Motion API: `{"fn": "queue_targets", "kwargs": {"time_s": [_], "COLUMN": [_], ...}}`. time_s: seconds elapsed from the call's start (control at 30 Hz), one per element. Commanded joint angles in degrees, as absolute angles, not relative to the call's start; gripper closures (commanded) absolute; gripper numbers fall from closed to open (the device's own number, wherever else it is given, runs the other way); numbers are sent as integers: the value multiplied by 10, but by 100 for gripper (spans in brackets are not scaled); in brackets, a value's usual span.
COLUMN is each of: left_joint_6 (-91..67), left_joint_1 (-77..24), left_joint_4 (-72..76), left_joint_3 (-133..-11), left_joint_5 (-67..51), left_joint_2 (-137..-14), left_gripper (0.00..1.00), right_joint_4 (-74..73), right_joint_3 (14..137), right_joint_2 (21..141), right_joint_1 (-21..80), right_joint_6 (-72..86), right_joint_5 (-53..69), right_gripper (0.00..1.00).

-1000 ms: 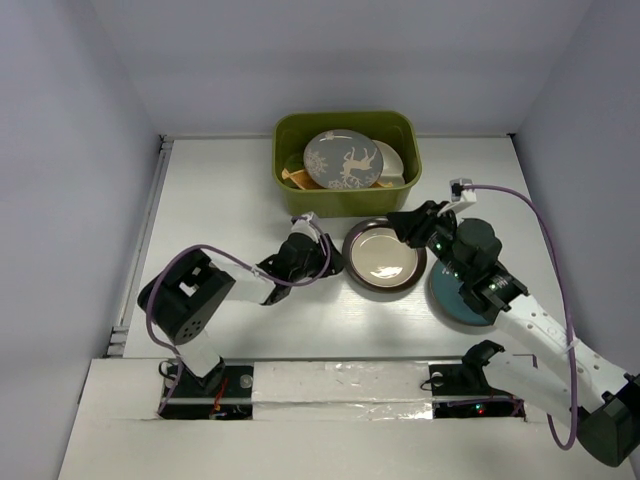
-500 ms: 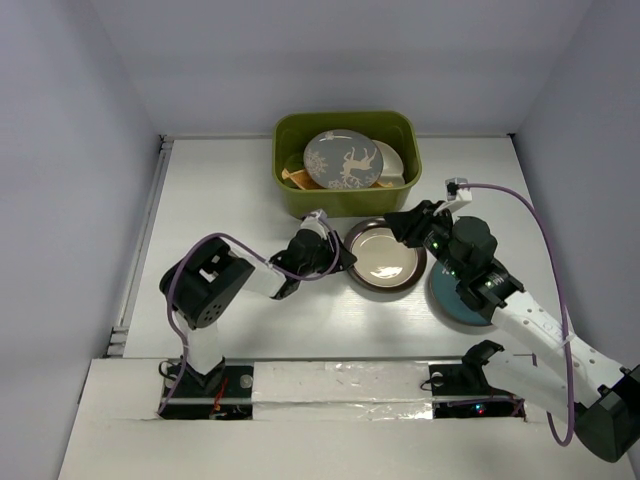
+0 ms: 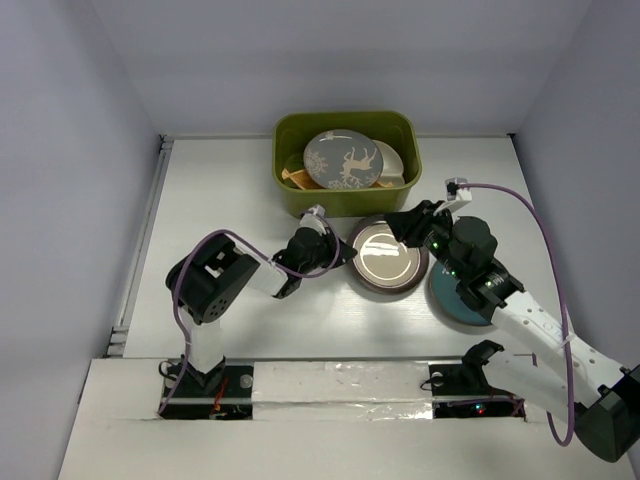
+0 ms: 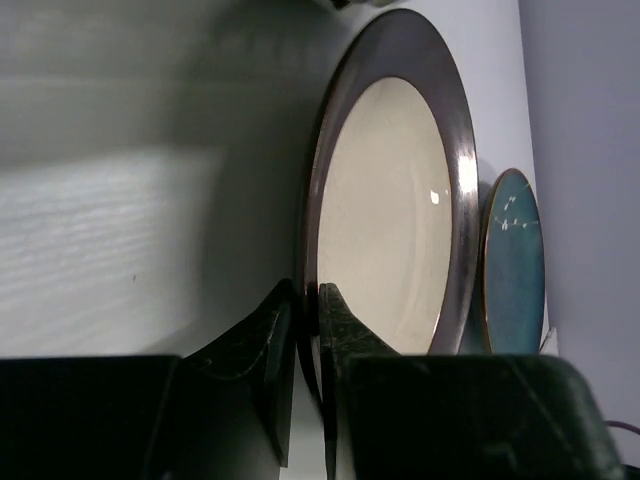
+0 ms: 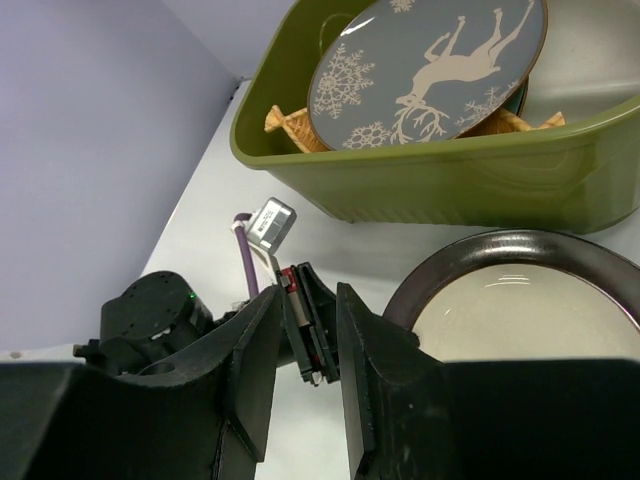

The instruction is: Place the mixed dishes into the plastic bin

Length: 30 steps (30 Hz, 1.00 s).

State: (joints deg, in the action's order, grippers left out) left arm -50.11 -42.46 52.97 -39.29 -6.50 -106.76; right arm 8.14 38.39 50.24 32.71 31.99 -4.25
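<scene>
Two tools: both are placed at the same plate, one at each side of it.
Left tool (image 4: 306, 296): it is narrowed almost fully, and the dark rim of the brown-rimmed plate (image 3: 387, 257) is seen in the thin gap between its fingers (image 4: 268, 345). The near-left edge of the plate is judged to be pinched.
Right tool (image 5: 308, 300): a moderate gap is kept between its fingers and nothing is held. It hangs over the far-right rim of the same plate; contact is not made.
Brown-rimmed plate: it is found on the worktop (image 3: 230, 190), just in front of the plastic bin (image 3: 345, 205), between the two tools. Whether it is lifted cannot be told.
Teal plate (image 3: 450, 300): it lies just beside the brown-rimmed plate, on its right, and is partly covered by the right arm. No tool is on it.
Plastic bin: the grey deer plate (image 3: 343, 160) leans on top inside, with an orange piece (image 3: 293, 178) at its left and a cream dish (image 3: 396, 160) at its right.
Done: several dishes are already stored in the bin.
Left: two plates are seen outside, so the task is judged well over half finished.
</scene>
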Motion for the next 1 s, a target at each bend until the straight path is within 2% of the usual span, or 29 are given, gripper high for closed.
{"fn": "queue_targets", "kwargs": {"time_s": [0.0,0.27,0.47,0.7,0.97], "left_joint_6": [-469,-487,-498,-511,-501], "left_joint_1": [-418,-418,-418,-413,-346], "left_joint_4": [518,518,462,394,387], "left_joint_3": [-359,-287,-269,-299,-384], "left_joint_5": [-47,-69,-66,-67,-108], "left_joint_2": [-1036,-891,-753,-633,-600], "left_gripper": [100,100,100,100,100], "right_joint_4": [114,83,16,-25,-46], "right_joint_3": [374,382,426,440,454], "right_joint_2": [490,456,368,356,326], "right_joint_1": [331,331,331,331,331], "right_joint_6": [322,323,316,310,306], "right_joint_5": [-43,-40,-41,-52,-65], "right_gripper": [65,66,65,65,65]}}
